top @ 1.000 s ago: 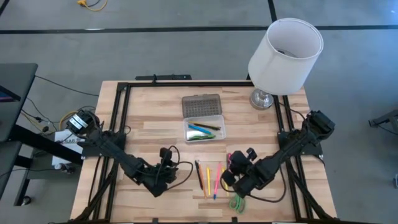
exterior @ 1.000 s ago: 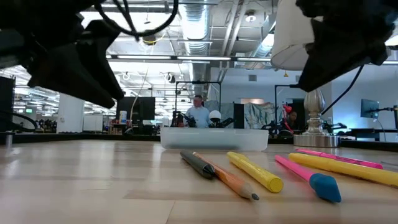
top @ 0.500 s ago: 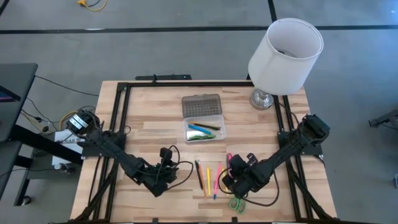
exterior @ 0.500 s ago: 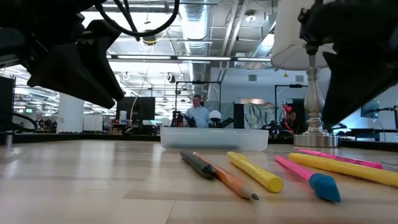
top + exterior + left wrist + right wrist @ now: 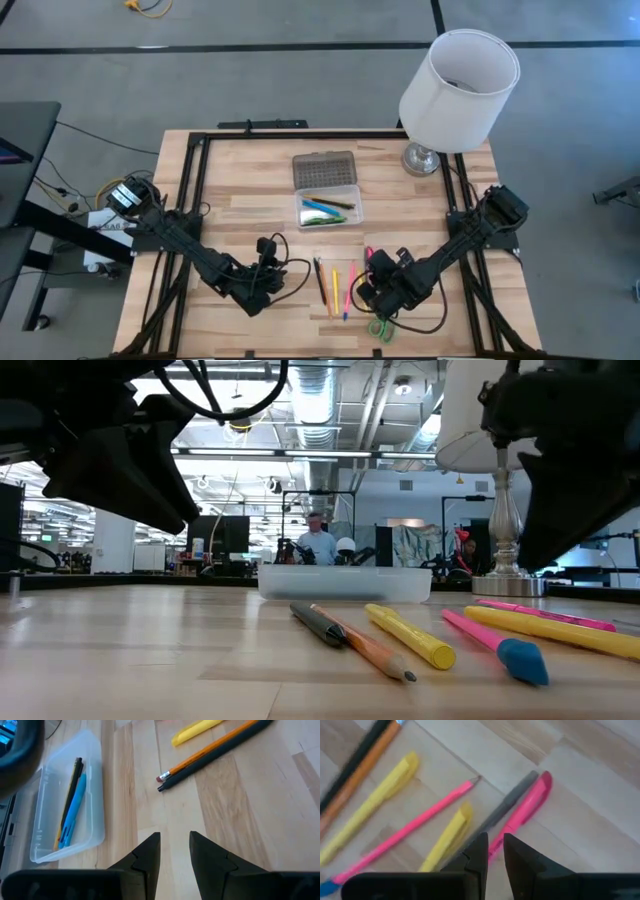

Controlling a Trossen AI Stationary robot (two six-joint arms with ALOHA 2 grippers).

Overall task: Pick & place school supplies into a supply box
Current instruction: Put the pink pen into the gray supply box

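Right gripper narrowly parted, empty, above grey pen beside pink marker. Risk: pinching both, gap too narrow.

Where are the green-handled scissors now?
In the high view, the scissors lie at the table's near edge, right of centre, just below the right gripper and beside the row of pens.

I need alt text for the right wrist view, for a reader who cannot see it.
The right gripper, fingers slightly apart and empty, hovers over a grey pen and pink marker on the wooden table. Yellow markers and a pink pencil lie alongside.
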